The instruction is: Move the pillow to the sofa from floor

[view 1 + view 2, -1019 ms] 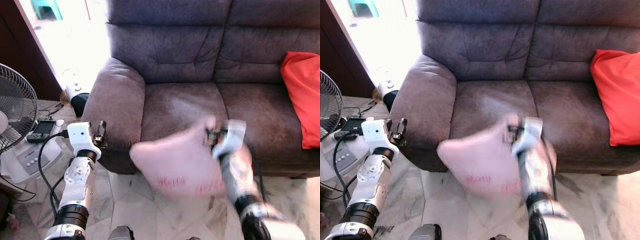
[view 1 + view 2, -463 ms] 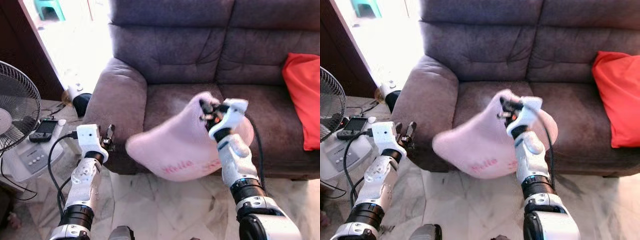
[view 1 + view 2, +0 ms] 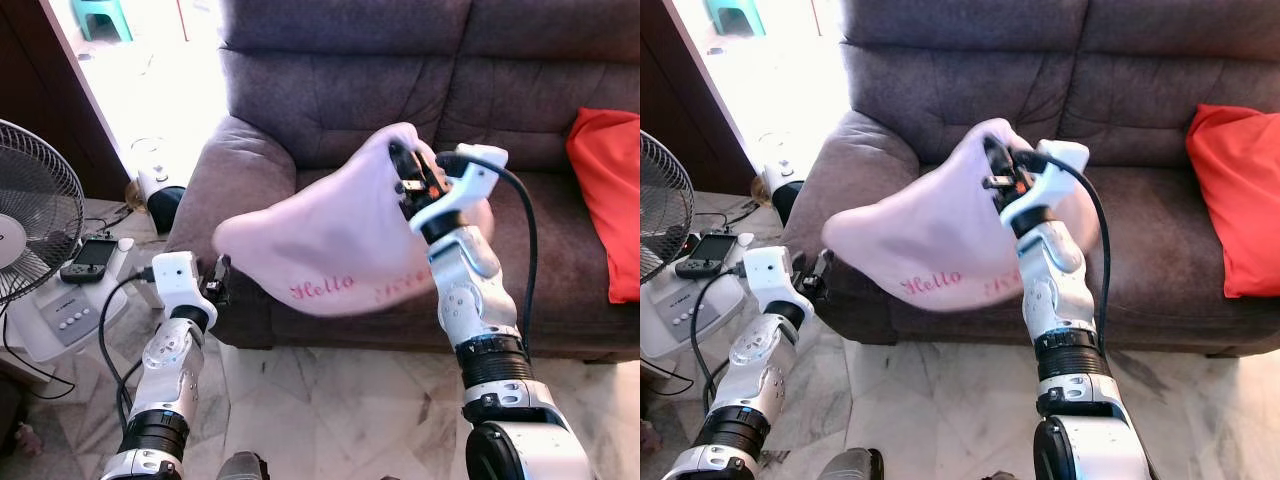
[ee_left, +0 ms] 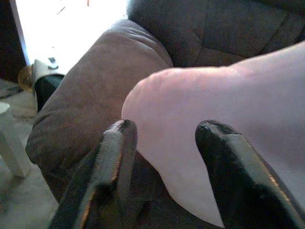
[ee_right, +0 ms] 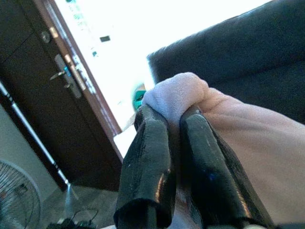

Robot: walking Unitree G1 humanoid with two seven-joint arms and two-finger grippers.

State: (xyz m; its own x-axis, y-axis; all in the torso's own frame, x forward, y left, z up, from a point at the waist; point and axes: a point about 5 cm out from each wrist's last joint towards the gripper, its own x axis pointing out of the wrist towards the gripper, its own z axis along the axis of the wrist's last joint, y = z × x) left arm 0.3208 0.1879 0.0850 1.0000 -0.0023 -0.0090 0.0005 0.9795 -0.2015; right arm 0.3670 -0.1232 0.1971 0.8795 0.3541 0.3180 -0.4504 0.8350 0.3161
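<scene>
The pink pillow (image 3: 330, 240) is pinched by just one corner in the right gripper (image 3: 408, 182) jaws above the sofa (image 3: 520, 240), left gripper (image 4: 162, 157) jaws parted and empty, so it could easily be dropped short onto the floor (image 3: 330, 400).

You have the pink pillow (image 3: 330, 240), red "Hello" stitched low, hanging tilted by one pinched corner over the brown sofa (image 3: 330, 90).

The pillow (image 3: 330, 235) carries red script near its lower edge. The first word reads "Hello"; the second word beside it is partly hidden and illegible.
</scene>
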